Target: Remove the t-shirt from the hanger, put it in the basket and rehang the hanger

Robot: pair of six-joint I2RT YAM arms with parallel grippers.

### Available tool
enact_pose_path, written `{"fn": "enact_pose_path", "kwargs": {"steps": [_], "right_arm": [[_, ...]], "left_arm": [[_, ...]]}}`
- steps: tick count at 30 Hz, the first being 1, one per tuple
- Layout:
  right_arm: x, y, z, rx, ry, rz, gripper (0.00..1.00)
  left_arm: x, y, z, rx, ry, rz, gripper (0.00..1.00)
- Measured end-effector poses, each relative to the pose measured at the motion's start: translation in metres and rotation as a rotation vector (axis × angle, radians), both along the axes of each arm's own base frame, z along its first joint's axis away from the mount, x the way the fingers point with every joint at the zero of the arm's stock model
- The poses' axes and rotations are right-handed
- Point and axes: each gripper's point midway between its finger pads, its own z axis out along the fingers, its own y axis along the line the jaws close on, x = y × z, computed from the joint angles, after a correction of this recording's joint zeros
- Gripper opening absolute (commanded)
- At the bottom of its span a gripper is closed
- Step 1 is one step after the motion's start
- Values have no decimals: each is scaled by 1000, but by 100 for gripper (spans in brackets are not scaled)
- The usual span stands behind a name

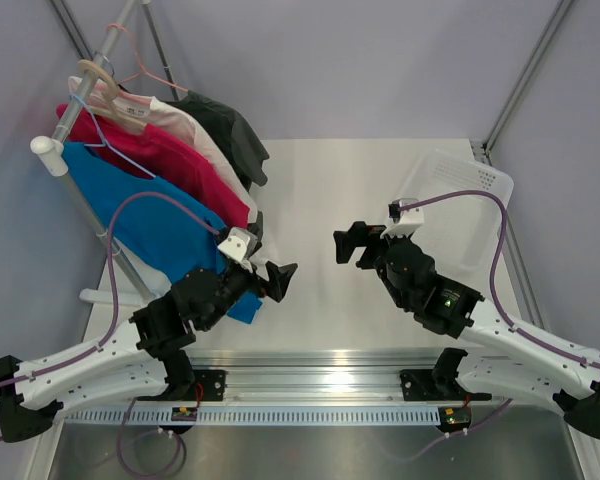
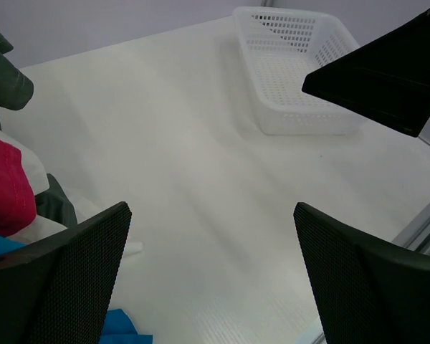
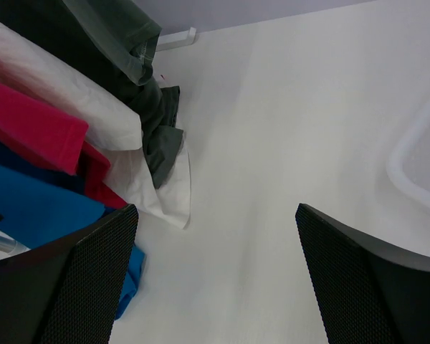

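Observation:
The bright blue t-shirt hangs at the front of the rack on the left, on the thin light-blue wire hanger, whose hook goes over the rail. The shirt's hem reaches the table beside my left gripper, which is open and empty just right of the cloth. A blue corner shows by the left gripper in its wrist view. My right gripper hovers open over mid-table, facing the shirts. In its wrist view the t-shirt lies left of the right gripper.
Behind the blue shirt hang a magenta shirt, a white one and a dark grey one on a slanted rail. A white mesh basket stands at the back right. A metal rail runs along the near edge.

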Motion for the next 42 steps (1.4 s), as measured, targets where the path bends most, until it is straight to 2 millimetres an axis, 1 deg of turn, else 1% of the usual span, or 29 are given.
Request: {"fn": "enact_pose_path", "kwargs": {"steps": [9, 13, 15, 17, 18, 21, 23, 24, 25, 27, 29, 31, 32, 36, 37, 39, 40, 42], "right_arm": [[0, 1, 1, 3, -2, 7, 99], [0, 1, 1, 3, -2, 6, 100], [0, 1, 1, 4, -3, 7, 100], [-1, 0, 3, 7, -6, 7, 100], [-1, 0, 4, 9, -7, 8, 99], [-2, 0, 5, 15, -10, 14, 99], [-2, 0, 6, 17, -11, 15, 99], [-2, 1, 6, 16, -10, 16, 100], [-2, 1, 5, 15, -10, 17, 100], [-2, 2, 3, 8, -5, 16, 100], [1, 4, -4, -13, 9, 14, 99], [3, 8, -14, -48, 33, 13, 99], [4, 10, -19, -68, 46, 13, 99], [9, 16, -30, -122, 84, 13, 100], [9, 17, -30, -127, 87, 13, 100], [10, 18, -31, -137, 94, 14, 100], [10, 18, -31, -139, 96, 15, 99], [9, 20, -32, -139, 99, 25, 99]], "left_arm": [[0, 0, 0, 3, -2, 2, 99], [4, 6, 0, -17, 24, 50, 99], [3, 9, 4, -25, 45, 64, 99], [3, 14, 18, -39, 61, 85, 99], [3, 18, 30, -47, 70, 102, 99], [7, 29, 82, -111, 89, 173, 99], [9, 40, 111, -165, 102, 229, 99], [9, 47, 121, -180, 107, 256, 99], [10, 56, 128, -192, 114, 292, 99], [10, 74, 137, -194, 127, 363, 99], [10, 93, 144, -195, 128, 439, 97], [10, 112, 148, -188, 126, 511, 95], [10, 122, 148, -184, 121, 551, 92], [12, 154, 143, -144, 90, 706, 87], [13, 160, 142, -132, 80, 741, 87], [15, 170, 139, -102, 58, 816, 84], [16, 173, 137, -84, 50, 843, 81], [19, 177, 133, -48, 35, 894, 81]]}}
